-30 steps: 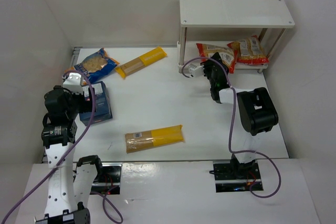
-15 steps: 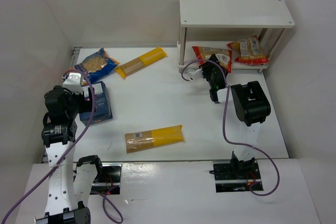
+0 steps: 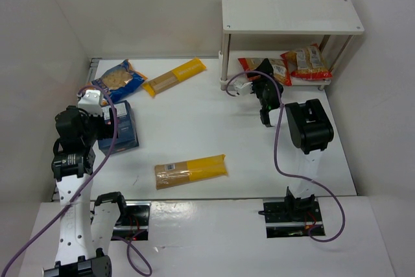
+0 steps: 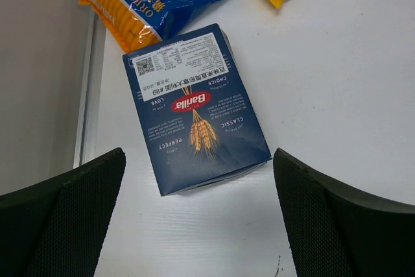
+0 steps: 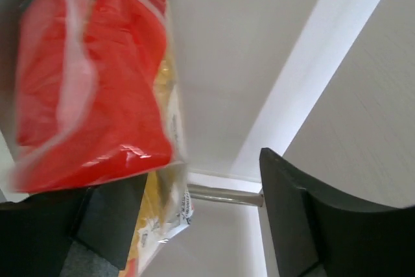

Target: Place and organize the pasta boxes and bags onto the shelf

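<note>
Far out to the left of the shelf, the blue-and-orange windowed bag point(image 3: 118, 80) lies on the white table point(image 3: 214, 128), touching the top corner of the flat dark blue cardboard box point(image 4: 194, 115). The left tool point(image 4: 200, 160) hangs over that box with its jaws wide apart and nothing in them. The risk there is that a descent onto the broad face shoves the box instead of gripping it, or catches the bag alongside. Closer to the shelf, one long yellow spaghetti pack point(image 3: 174, 76) and a second point(image 3: 190, 170) wait on the table. At the white two-tier shelf point(image 3: 292, 14) itself, the right tool point(image 5: 201, 180) is tucked in at the lower board, jaws apart, with a red-and-yellow crinkly bag point(image 5: 91, 76) lying against one finger point(image 5: 110, 218) rather than clamped. That bag sits right at the board's left front corner, beside its twin point(image 3: 306, 61) further right. The danger is that a sloppy pull-out snags the film and drags the bag off the edge, or the wrist clips the thin white leg. With both bags sprawled across the lower board, the long packs may also be short of room.
</note>
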`<state>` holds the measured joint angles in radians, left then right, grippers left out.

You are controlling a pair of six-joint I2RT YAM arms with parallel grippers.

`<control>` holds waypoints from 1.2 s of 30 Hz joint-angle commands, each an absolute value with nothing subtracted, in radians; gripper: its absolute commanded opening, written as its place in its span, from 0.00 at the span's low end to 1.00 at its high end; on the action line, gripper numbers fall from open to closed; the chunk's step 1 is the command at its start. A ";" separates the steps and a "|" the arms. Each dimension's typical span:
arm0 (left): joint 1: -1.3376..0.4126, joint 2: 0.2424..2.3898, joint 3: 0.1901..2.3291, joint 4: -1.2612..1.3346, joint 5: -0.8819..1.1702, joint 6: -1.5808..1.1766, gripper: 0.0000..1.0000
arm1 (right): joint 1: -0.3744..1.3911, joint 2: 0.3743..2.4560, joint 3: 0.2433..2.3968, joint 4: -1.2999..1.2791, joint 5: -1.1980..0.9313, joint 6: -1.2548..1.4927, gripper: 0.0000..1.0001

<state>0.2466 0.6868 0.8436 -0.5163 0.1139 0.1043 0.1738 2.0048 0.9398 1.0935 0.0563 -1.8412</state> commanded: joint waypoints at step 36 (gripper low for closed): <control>0.253 0.666 0.845 -0.505 0.184 0.132 1.00 | 0.276 1.399 1.055 -0.178 0.000 -1.207 0.97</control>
